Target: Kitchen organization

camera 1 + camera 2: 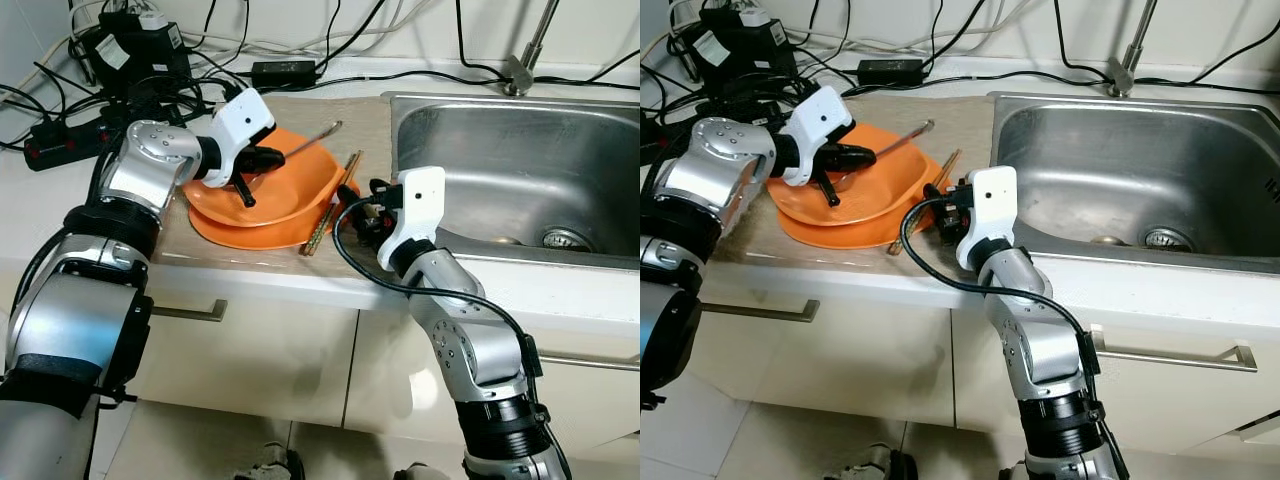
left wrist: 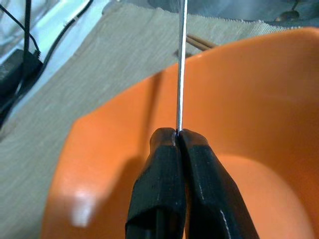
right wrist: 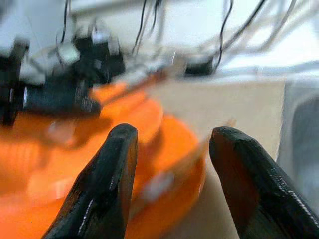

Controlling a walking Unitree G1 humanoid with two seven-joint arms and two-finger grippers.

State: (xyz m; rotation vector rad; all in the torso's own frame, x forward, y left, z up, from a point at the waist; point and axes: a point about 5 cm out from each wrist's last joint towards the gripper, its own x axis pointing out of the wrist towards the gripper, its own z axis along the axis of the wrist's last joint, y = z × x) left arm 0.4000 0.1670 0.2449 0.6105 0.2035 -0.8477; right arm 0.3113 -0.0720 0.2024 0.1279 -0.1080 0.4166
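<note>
An orange bowl (image 1: pixel 300 185) sits on an orange plate (image 1: pixel 250 232), both on a beige mat (image 1: pixel 365 125) on the counter. My left gripper (image 1: pixel 275 157) hovers over the bowl, shut on the thin handle of a metal utensil (image 1: pixel 315 138) that slants up toward the back right. The left wrist view shows the fingertips (image 2: pixel 169 144) pinched on that handle (image 2: pixel 182 64) above the bowl (image 2: pixel 259 124). A pair of wooden chopsticks (image 1: pixel 335 195) lies against the plate's right rim. My right gripper (image 1: pixel 362 205) is open just right of the plate, beside the chopsticks, with nothing between its fingers (image 3: pixel 109 169).
A steel sink (image 1: pixel 520 100) with a drain (image 1: pixel 565 238) and a faucet (image 1: pixel 525 60) takes up the right side. Black cables, a power strip (image 1: pixel 60 140) and an adapter (image 1: pixel 285 72) crowd the back left. Below the counter edge are white cabinet fronts with a handle (image 1: pixel 190 312).
</note>
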